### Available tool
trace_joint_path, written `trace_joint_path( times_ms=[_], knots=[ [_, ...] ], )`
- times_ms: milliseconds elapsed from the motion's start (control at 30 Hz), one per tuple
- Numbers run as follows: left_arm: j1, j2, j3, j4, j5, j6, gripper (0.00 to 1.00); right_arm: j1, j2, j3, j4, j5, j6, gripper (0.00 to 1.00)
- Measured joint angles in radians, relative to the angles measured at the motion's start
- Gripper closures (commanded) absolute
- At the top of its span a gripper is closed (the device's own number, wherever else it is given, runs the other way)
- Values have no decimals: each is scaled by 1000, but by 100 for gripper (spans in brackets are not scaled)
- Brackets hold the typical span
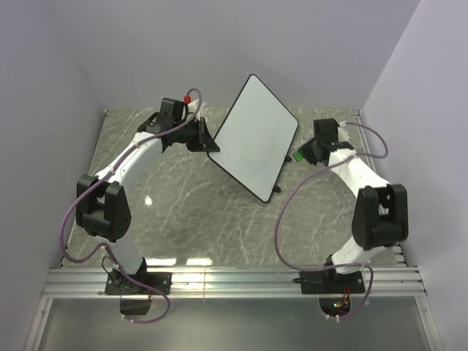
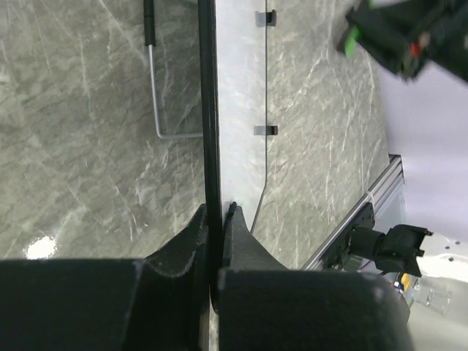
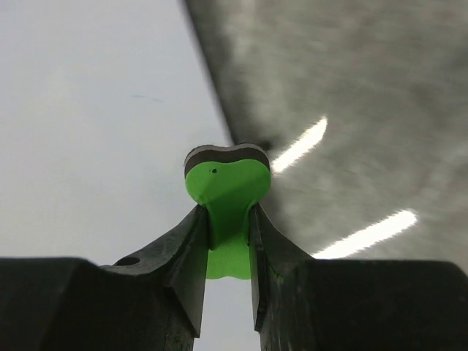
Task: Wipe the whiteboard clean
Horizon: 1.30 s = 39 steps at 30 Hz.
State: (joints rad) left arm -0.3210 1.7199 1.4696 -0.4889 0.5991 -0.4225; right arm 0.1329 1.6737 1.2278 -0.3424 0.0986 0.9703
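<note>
The whiteboard (image 1: 254, 134) is a white board with a thin black rim, held tilted above the table's middle. My left gripper (image 1: 207, 143) is shut on its left edge; in the left wrist view the black rim (image 2: 210, 110) runs up from between my fingers (image 2: 217, 219). My right gripper (image 1: 303, 154) is shut on a green eraser (image 1: 299, 156) just off the board's right edge. In the right wrist view the eraser (image 3: 228, 190) shows a dark felt face at its far end, in front of the white board (image 3: 95, 131). The board's face looks clean apart from a faint mark.
The grey marbled tabletop (image 1: 183, 212) lies under both arms. A thin wire stand leg (image 2: 152, 88) hangs behind the board, and a small black foot (image 1: 276, 189) sticks out at its lower corner. An aluminium rail (image 1: 234, 281) runs along the near edge. Walls close in on three sides.
</note>
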Motion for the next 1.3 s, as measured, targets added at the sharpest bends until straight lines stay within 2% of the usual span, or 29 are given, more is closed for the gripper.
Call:
trace_joint_path(
  times_ms=[133, 300, 333, 367, 467, 567, 633, 667, 733, 767, 833, 967, 1300],
  knots=[
    [-8, 18, 45, -51, -30, 1, 100, -16, -134, -176, -30, 33, -31, 100],
    [-21, 42, 105, -106, -71, 4, 98, -19, -174, -294, -92, 39, -64, 100],
    [-24, 47, 114, -112, -81, 4, 95, -20, -174, -309, -101, 36, -73, 100],
    [-28, 53, 126, -119, -94, 4, 84, -21, -174, -322, -111, 32, -80, 100],
    [-37, 70, 154, -144, -179, 35, 65, -23, -171, -343, -134, 0, -110, 100],
    [-41, 93, 160, -174, -285, 63, 56, -23, -150, -355, -138, -45, -152, 100],
    [-40, 103, 165, -193, -326, 66, 52, -23, -125, -362, -140, -70, -179, 89],
    [-40, 104, 172, -201, -346, 66, 52, -23, -110, -367, -141, -85, -193, 71],
    [-41, 106, 192, -220, -384, 66, 52, -23, -92, -373, -135, -109, -217, 50],
    [-41, 106, 202, -231, -399, 66, 55, -23, -93, -373, -133, -117, -227, 35],
    [-42, 106, 221, -243, -425, 63, 55, -25, -100, -374, -120, -139, -243, 22],
    [-44, 91, 235, -247, -471, 61, 51, -24, -108, -375, -115, -151, -275, 16],
    [-47, 11, 248, -273, -532, 43, 44, -24, -134, -376, -166, -144, -332, 15]
  ],
)
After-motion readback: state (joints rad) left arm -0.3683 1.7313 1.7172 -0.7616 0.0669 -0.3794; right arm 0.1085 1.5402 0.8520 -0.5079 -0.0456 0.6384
